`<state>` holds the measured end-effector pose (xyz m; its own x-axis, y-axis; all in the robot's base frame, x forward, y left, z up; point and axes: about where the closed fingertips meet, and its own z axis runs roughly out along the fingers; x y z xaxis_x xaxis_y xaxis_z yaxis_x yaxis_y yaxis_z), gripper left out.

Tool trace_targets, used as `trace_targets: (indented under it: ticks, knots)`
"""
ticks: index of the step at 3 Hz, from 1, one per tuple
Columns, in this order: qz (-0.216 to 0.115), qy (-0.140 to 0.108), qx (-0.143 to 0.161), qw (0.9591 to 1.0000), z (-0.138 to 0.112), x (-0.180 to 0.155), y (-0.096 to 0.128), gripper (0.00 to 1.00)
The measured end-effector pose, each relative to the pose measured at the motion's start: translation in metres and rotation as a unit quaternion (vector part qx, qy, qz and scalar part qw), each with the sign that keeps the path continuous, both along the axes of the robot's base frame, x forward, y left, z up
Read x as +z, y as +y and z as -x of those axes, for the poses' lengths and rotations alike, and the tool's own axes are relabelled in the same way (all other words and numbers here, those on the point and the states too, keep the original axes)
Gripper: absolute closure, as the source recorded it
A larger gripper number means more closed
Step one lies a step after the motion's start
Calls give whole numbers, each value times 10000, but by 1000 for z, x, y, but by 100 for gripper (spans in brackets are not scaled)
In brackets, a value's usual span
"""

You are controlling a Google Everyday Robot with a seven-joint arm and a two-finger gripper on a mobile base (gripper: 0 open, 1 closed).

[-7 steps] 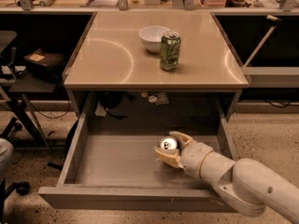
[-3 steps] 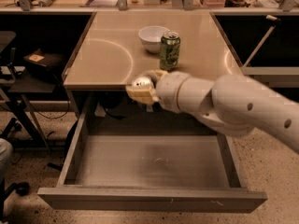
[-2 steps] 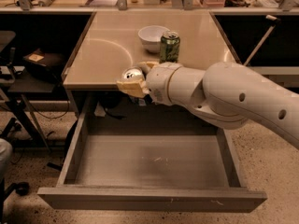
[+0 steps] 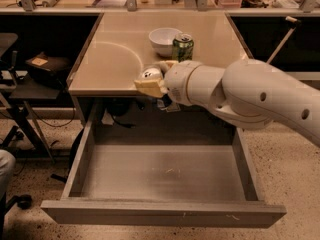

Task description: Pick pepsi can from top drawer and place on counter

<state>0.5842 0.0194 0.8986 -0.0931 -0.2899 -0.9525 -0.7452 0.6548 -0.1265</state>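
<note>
My gripper (image 4: 152, 79) sits at the front edge of the counter (image 4: 112, 59), just above its lip. It is shut on the pepsi can (image 4: 148, 74), of which only the silver top shows between the tan fingers (image 4: 151, 87). The can is held in the air over the counter's front edge, left of centre. The top drawer (image 4: 165, 217) is pulled fully open below, and its grey floor holds only a few things at the back. My large white arm reaches in from the right and crosses above the drawer's back right part.
A white bowl (image 4: 163, 39) and a green can (image 4: 182, 46) stand on the counter at the back, just behind my wrist. A dark shelf with a box (image 4: 45, 64) is to the left. Cables hang under the counter.
The gripper has lifted the can out of the drawer's right side up to the counter's front edge, then risen a little more. The drawer now holds only a few things at the back.
</note>
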Motion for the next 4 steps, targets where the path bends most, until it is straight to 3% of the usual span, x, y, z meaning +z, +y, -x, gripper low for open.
trace_targets:
  ticks: [1, 2, 3, 4]
  knots:
    - [427, -407, -380, 9975, -47, 53, -7, 100]
    - [427, -409, -380, 9975, -47, 53, -7, 100]
    - [467, -301, -656, 9963, -60, 48, -27, 100]
    - [622, -360, -892, 9934, -85, 59, -32, 100]
